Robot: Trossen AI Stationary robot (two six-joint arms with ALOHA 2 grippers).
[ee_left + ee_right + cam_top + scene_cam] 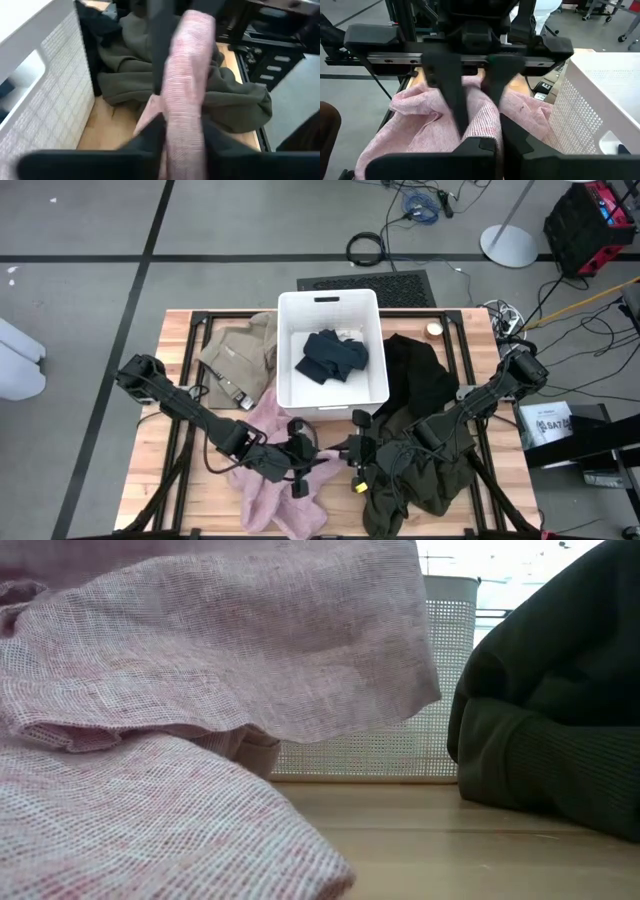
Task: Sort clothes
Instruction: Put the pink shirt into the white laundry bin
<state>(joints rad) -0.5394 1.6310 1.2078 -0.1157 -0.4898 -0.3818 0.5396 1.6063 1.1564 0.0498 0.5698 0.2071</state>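
Observation:
The pale pink garment [270, 490] lies at the table's near edge, with part of it raised [230, 650]. My left gripper [300, 465] and right gripper [352, 455] face each other over it, the right shut on its cloth, the left still closing on it. The dark olive garment [420, 480] is heaped on the table at the near right. The black garment [415, 375] lies to the right of the white bin [290, 350]. The tan garment [235, 355] lies to the bin's left. The navy garment [332, 357] is inside the bin. My left gripper [182, 145] is closing on a raised ridge of the pink cloth [185, 115] between its two fingers, coming from the table's left and slanting slightly down. The ridge runs on to the right gripper. The rest of the garment lies on the table. My right gripper [495, 145] pinches the same raised fold of pink cloth [482, 127] between its two fingers, coming almost level from the table's right. The held cloth is lifted off the table, and the garment spreads below and behind it [415, 110].
The bin's perforated wall [400, 740] stands just beyond the two grippers. The olive heap [550, 740] sits close on the right. A small round object [434, 330] lies at the far right. Bare wood shows between the pink and olive garments [430, 840].

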